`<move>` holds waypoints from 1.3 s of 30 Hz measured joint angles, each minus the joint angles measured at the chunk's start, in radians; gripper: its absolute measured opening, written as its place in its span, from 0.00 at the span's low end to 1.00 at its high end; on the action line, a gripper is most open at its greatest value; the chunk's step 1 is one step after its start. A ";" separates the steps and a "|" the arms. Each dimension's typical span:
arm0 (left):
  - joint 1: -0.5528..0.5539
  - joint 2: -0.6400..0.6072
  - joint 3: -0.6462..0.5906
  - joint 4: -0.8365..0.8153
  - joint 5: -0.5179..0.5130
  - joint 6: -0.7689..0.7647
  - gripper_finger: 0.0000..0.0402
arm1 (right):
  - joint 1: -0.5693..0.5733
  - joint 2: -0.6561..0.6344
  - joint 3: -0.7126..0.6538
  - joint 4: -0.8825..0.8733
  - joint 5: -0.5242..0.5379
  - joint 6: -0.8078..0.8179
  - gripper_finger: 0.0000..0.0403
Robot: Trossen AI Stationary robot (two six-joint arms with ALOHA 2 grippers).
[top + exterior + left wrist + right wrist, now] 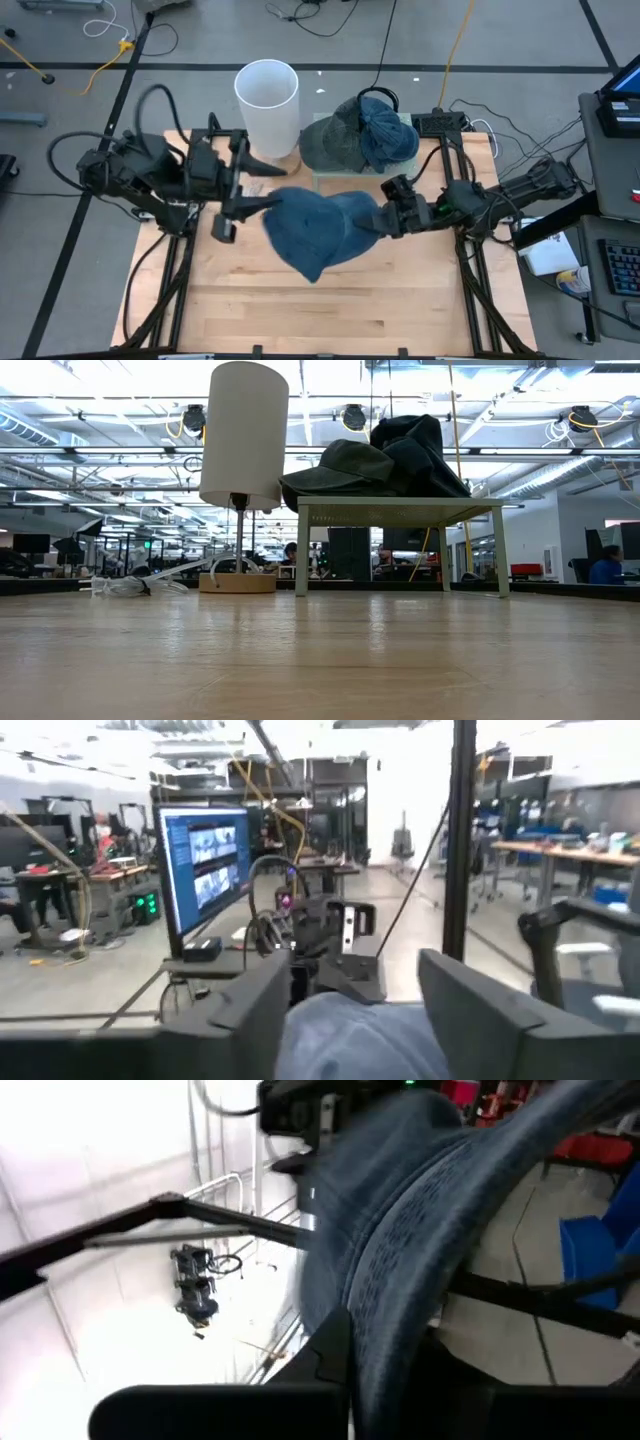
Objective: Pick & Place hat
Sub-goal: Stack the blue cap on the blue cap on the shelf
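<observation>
A blue denim hat [320, 230] hangs in the air over the middle of the wooden table [330, 310], between my two grippers. My right gripper [378, 218] is shut on its right side. My left gripper [262, 200] stands open at its left edge. In the left wrist view the hat's cloth [350, 1045] lies between the spread fingers [250, 1010]. The low view shows neither the hat nor the grippers. My left gripper has one finger on either side of the hat's left edge [320, 1020]; I cannot tell whether either touches the cloth. My right gripper pinches the hat's right-hand edge [385, 1350] between its two fingers, coming from the table's right and slanting a little upward. The hat is lifted clear of the table and stretches away toward my left gripper.
A lamp with a white cylinder shade [267, 95] stands at the far left on a round wooden base [237, 582]. Beside it, a small pale-green table [400, 510] carries an olive cap [330, 140] and a blue hat [385, 135]. The near half of the table is bare wood.
</observation>
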 joint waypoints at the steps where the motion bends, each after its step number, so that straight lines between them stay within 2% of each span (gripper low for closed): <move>1: -0.001 -0.009 0.000 0.000 0.008 -0.002 0.59 | -0.002 -0.008 0.000 -0.002 0.001 -0.020 0.01; 7: -0.003 -0.061 0.001 -0.024 0.059 -0.031 0.77 | -0.023 -0.107 0.000 -0.080 0.056 -0.159 0.01; 13: -0.003 -0.084 0.002 -0.045 0.059 -0.040 0.86 | -0.090 -0.228 0.000 -0.198 0.078 -0.271 0.01; 19: -0.003 -0.086 0.001 -0.068 0.059 -0.033 0.85 | -0.225 -0.360 0.000 -0.361 0.016 -0.342 0.01; 27: 0.000 -0.086 0.001 -0.072 0.059 -0.032 0.80 | -0.485 -0.495 0.000 -0.517 -0.089 -0.351 0.01; 33: 0.000 -0.086 0.000 -0.074 0.059 -0.032 0.78 | -0.681 -0.525 0.000 -0.619 -0.196 -0.334 0.01; 39: 0.000 -0.086 0.000 -0.118 0.059 -0.058 0.80 | -0.880 -0.522 0.001 -0.759 -0.325 -0.311 0.01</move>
